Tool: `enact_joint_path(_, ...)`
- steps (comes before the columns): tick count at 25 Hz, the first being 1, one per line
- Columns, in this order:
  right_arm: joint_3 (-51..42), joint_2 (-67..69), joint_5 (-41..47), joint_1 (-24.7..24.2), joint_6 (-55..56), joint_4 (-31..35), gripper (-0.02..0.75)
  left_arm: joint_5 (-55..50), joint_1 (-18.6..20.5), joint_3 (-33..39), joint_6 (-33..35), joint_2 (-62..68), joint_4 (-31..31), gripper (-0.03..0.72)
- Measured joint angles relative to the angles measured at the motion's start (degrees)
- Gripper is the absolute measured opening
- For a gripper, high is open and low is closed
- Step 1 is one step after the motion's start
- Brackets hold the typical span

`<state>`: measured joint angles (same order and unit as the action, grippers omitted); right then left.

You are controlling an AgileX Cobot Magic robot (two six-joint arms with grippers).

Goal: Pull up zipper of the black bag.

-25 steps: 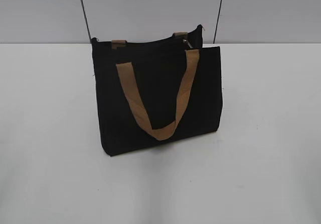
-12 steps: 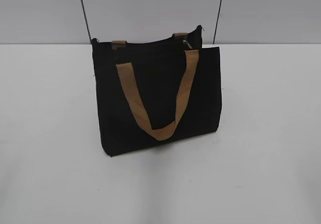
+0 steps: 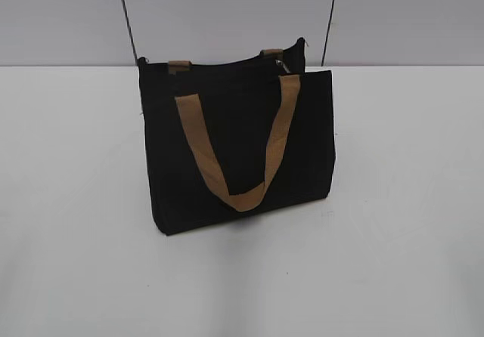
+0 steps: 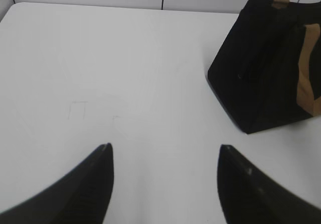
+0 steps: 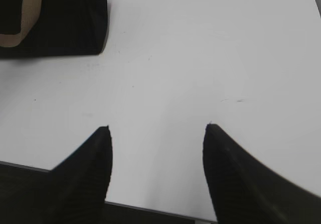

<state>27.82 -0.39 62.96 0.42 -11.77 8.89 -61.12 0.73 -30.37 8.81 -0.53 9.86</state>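
Observation:
The black bag (image 3: 238, 152) stands upright on the white table, with a tan handle (image 3: 238, 148) hanging down its front. The zipper (image 3: 227, 65) runs along its top edge, with a small silver pull (image 3: 283, 66) near the right end. Neither gripper shows in the exterior view. My left gripper (image 4: 164, 146) is open and empty over bare table, with the bag (image 4: 266, 68) to its upper right. My right gripper (image 5: 157, 127) is open and empty near the table's front edge, with the bag's corner (image 5: 65, 18) at upper left.
The white table (image 3: 393, 239) stretches around the bag on all sides. A grey wall with two dark vertical seams (image 3: 127, 20) stands behind. The table's front edge (image 5: 150, 206) shows in the right wrist view.

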Motion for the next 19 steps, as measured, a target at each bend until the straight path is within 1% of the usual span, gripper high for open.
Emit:
enact_joint_path(6,0.0,0.0,0.0,0.0,0.06,0.0,0.449,0.0,-1.41,0.0,0.0,0.0,0.0,0.48)
enact_joint_path(19,0.0,0.0,0.0,0.0,0.06,0.17,0.449,0.0,-1.47,0.0,0.0,0.0,0.0,0.46)
